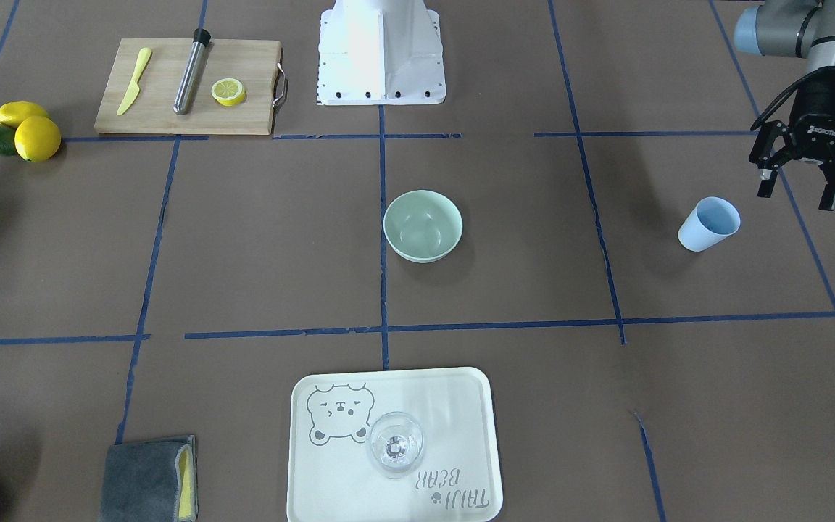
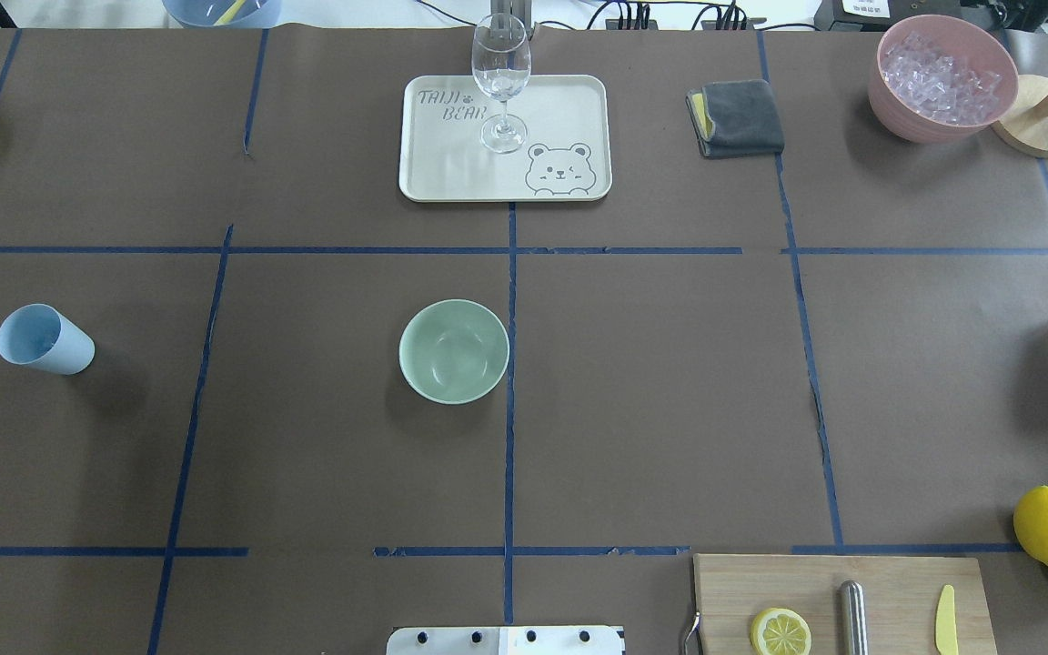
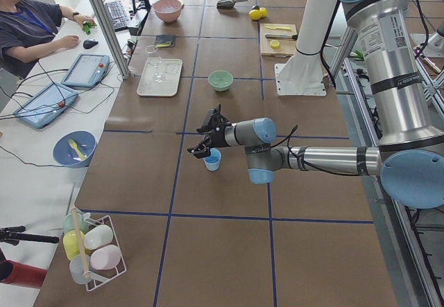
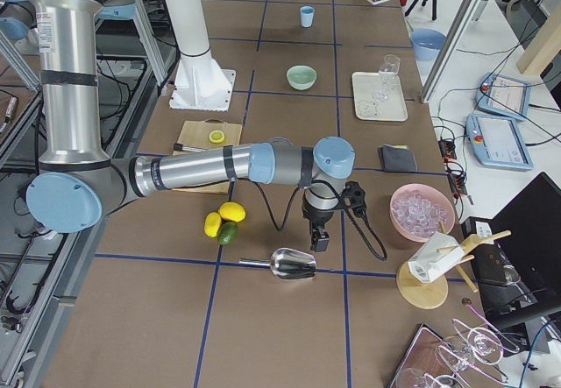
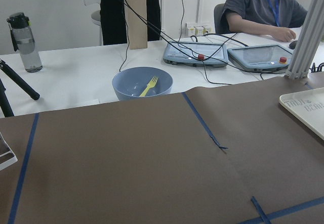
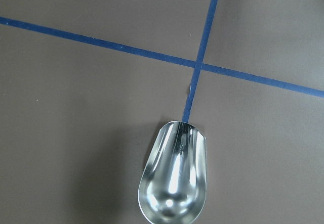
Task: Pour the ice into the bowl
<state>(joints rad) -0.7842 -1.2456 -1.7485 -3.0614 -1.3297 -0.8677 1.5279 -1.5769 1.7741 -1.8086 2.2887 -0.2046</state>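
Note:
The mint-green bowl (image 1: pixel 422 225) (image 2: pixel 454 350) stands empty at the table's middle. The ice (image 2: pixel 941 71) fills a pink vessel (image 4: pixel 422 211) at the far corner on my right side. My left gripper (image 1: pixel 799 190) hangs open and holds nothing, just above and beside a light blue cup (image 1: pixel 709 223) (image 3: pixel 212 159). My right gripper (image 4: pixel 317 230) hovers over a metal scoop (image 4: pixel 294 264) (image 6: pixel 174 183) that lies on the table; that gripper is open. The right wrist view shows none of its fingers.
A cream tray (image 2: pixel 569 109) carries a wine glass (image 2: pixel 500 82). A cutting board (image 1: pixel 164 109) holds a yellow knife, a steel rod and a lemon slice (image 1: pixel 228 92). Lemons and a lime (image 1: pixel 22 130) lie nearby, and a grey cloth (image 2: pixel 738 116). A person (image 3: pixel 31 26) sits at the side desk.

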